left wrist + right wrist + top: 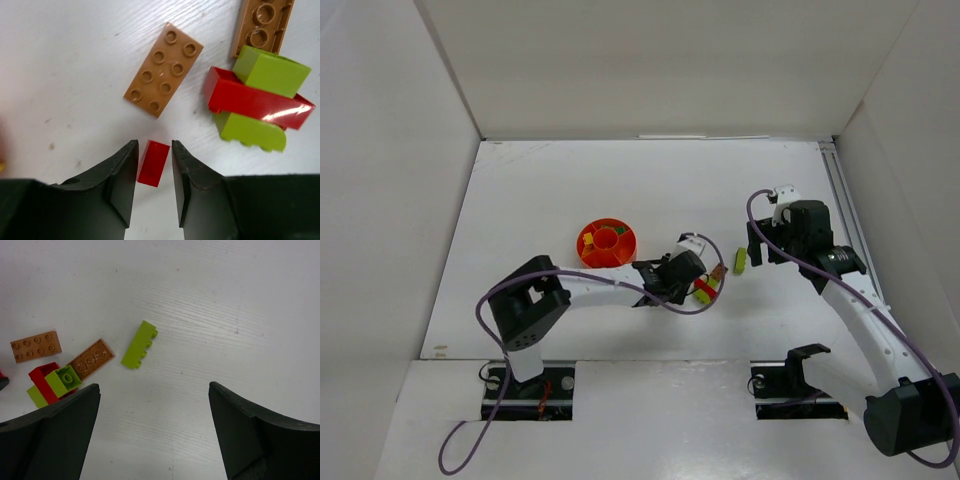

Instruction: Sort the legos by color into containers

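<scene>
White tabletop: left gripper jaws stand narrowed around a small red plastic brick, though I cannot tell whether they grip it. A round red-orange plastic bowl sits at its 10 o'clock. Right gripper hovers wide open and empty, with a lime-yellow studded brick at 8 o'clock.

overhead wide, both wrists close, sharing brick cluster
</scene>
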Controlling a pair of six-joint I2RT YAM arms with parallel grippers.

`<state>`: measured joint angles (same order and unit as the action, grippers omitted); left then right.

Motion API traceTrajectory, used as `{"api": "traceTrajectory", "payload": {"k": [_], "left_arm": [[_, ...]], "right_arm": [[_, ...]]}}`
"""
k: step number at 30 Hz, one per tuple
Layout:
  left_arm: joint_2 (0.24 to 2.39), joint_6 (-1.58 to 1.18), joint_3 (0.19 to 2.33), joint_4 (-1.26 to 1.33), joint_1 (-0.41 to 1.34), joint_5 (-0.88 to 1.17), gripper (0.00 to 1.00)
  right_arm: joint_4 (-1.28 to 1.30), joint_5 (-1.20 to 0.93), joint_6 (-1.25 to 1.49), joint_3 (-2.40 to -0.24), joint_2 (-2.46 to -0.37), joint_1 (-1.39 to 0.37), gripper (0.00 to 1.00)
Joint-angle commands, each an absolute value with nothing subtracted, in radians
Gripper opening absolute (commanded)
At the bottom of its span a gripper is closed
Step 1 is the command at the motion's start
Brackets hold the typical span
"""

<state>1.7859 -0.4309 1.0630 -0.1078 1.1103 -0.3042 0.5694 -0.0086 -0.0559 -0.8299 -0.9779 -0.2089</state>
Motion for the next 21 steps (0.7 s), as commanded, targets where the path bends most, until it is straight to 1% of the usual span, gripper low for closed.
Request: {"api": "traceTrajectory", "payload": {"k": [1,6,9,11,12,13,14,16,17,21], "left_arm": [[1.625,-0.482,1.052,-0.192,1.108,-0.370,0.29],[1.430,-0.590,0.996,-0.262,1.080,-0.455,0.30],[1.355,-0.633,0.944,-0.310,1.045,-0.515,0.32],[1.289,-0.643,0.905,-0.319,1.013,-0.515,0.32],[1.270,-0.643,0.893,-0.319,1.012,-0.515,0.33],[1.241,-0.643,0.882,-0.319,1.002,-0.500,0.33],[1.229,-0.626,0.856,-0.308,1.002,-0.467,0.39],[1.218,-0.579,0.815,-0.227,1.002,-0.384,0.45],[1.207,-0.560,0.795,-0.195,1.002,-0.305,0.48],[1.270,-0.543,0.770,-0.126,1.002,-0.218,0.51]], "right_arm": [[0.545,-0.028,-0.061,-0.847,-0.957,-0.199,0.93],[0.535,-0.037,-0.061,-0.847,-0.957,-0.199,0.93],[0.535,-0.048,-0.061,-0.847,-0.957,-0.190,0.93],[0.535,-0.048,-0.061,-0.847,-0.957,-0.190,0.93],[0.535,-0.057,-0.061,-0.847,-0.957,-0.190,0.93],[0.526,-0.057,-0.070,-0.847,-0.957,-0.190,0.93],[0.526,-0.057,-0.071,-0.847,-0.957,-0.190,0.93],[0.526,-0.057,-0.071,-0.847,-0.957,-0.190,0.93],[0.526,-0.057,-0.071,-0.847,-0.966,-0.190,0.93],[0.526,-0.066,-0.071,-0.847,-0.966,-0.190,0.93]]}}
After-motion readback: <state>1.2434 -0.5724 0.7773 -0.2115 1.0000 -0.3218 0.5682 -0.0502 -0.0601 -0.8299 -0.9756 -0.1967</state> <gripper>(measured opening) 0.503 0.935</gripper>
